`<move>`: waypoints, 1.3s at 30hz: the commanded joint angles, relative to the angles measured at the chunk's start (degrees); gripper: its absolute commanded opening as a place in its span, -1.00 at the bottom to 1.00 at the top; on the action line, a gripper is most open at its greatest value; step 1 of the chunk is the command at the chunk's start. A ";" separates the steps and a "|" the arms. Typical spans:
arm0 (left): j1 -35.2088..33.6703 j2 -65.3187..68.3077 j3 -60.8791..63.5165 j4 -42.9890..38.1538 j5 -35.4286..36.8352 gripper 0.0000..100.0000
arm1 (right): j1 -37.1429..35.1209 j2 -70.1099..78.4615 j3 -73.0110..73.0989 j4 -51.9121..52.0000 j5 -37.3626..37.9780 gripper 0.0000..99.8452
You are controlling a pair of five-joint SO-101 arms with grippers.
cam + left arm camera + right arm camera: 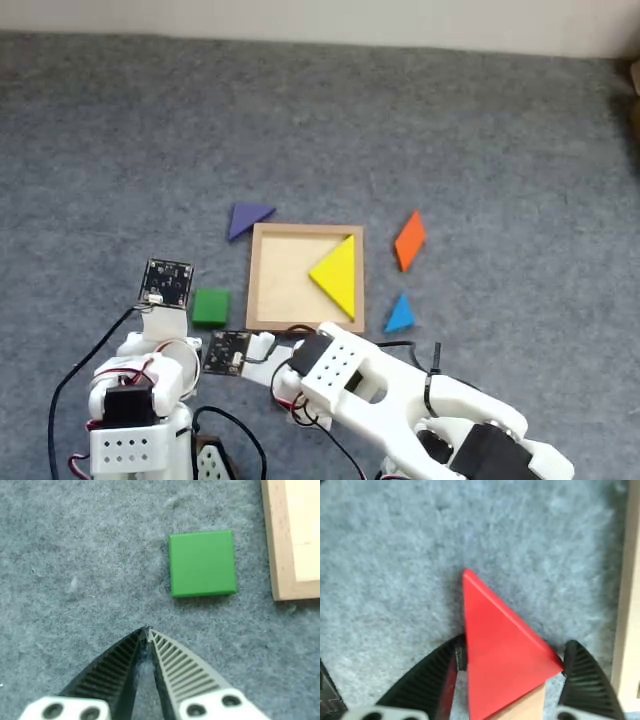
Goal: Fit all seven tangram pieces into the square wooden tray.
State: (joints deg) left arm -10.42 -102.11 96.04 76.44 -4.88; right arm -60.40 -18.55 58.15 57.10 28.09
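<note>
The square wooden tray (257,282) lies mid-table with a yellow triangle (337,275) in its right half. Around it lie a purple triangle (247,217), an orange parallelogram (410,240), a small blue triangle (400,315) and a green square (210,307). My left gripper (146,631) is shut and empty, just short of the green square (202,563). My right gripper (512,665) is shut on a red triangle (500,640), held tilted above the carpet beside the tray's edge (631,580). Its fingers (445,672) press both sides of the piece.
Grey carpet covers the table. The right arm (345,370) stretches leftward along the tray's near edge, and the left arm (140,390) stands at the near left. The tray's corner (282,545) lies close to the green square.
</note>
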 commanded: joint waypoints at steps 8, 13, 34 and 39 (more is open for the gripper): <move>-1.10 -1.98 1.19 0.35 -0.09 -0.97 | 5.14 -3.38 -4.97 5.76 0.00 -0.65; -1.10 -1.98 1.19 0.35 -0.09 -0.97 | 7.69 -11.30 -7.16 9.89 4.22 -0.65; -1.10 -1.98 1.19 0.35 -0.09 -0.97 | 6.20 -14.64 -7.52 14.73 -22.24 -0.38; -1.10 -1.98 1.19 0.35 -0.09 -0.97 | 1.63 -14.64 -7.08 12.26 -34.90 -0.38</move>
State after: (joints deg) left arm -10.42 -102.11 96.04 76.44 -4.88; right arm -56.00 -31.03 53.76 71.16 -0.57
